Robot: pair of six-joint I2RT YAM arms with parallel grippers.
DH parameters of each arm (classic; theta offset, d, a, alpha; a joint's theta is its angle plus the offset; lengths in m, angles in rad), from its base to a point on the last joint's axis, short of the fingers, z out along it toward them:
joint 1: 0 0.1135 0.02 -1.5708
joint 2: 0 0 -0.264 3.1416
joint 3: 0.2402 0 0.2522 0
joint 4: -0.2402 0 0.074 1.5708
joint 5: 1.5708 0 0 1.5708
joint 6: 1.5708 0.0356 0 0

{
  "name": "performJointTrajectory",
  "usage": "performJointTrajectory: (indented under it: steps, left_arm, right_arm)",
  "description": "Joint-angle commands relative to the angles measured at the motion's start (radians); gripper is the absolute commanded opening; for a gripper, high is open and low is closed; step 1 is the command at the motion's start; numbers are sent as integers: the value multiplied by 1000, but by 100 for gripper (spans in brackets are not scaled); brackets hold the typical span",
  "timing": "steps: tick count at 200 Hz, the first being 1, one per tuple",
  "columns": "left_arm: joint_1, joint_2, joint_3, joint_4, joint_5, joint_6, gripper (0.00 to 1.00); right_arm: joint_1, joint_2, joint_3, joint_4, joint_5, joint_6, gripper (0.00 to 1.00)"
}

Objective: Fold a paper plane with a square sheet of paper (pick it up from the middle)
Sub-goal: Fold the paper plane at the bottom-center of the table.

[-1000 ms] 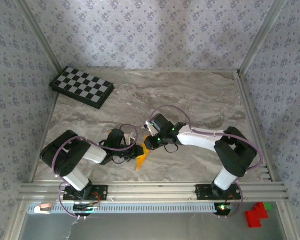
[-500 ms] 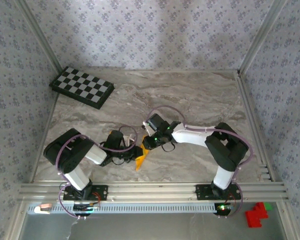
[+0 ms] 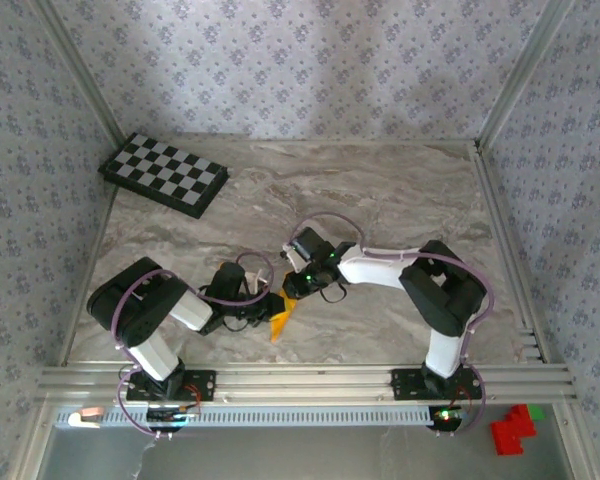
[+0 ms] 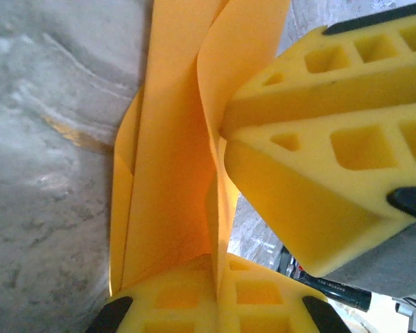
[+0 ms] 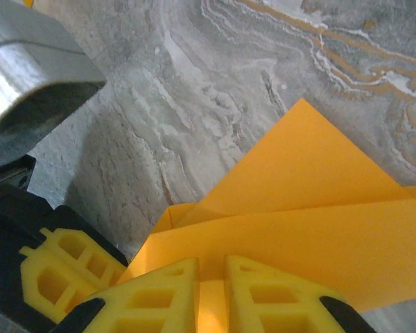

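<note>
Left wrist view: my left gripper [image 4: 215, 267] pinches the thin orange-yellow creased sheet of paper [image 4: 172, 173]; my right gripper [image 5: 211, 279] is closing on it too, over the grey marbled tabletop [image 5: 194, 83], near-middle

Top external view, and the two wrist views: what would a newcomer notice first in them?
The creased orange-yellow paper draws the eye first, near the front middle of the marble table, where both arms meet. The left gripper is shut on it and the right gripper is closing on it, close to each other. A black-and-white checkered board lies at the far left corner.
</note>
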Motion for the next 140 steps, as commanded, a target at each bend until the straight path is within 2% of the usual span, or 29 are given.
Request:
performJointTrajectory:
  steps: [1,65,140]
  left_arm:
    - [5,9,-24,-17,-19,-2,0]
    - [5,-2,-30,-44,-33,12,1]
    - [6,-130,-6,-235,-64,77,17]
  right_arm:
    - [-8,33,32,-13,-8,-26,18]
    - [-15,66,35,-36,8,-28,17]
    - [-24,100,32,-80,22,-15,15]
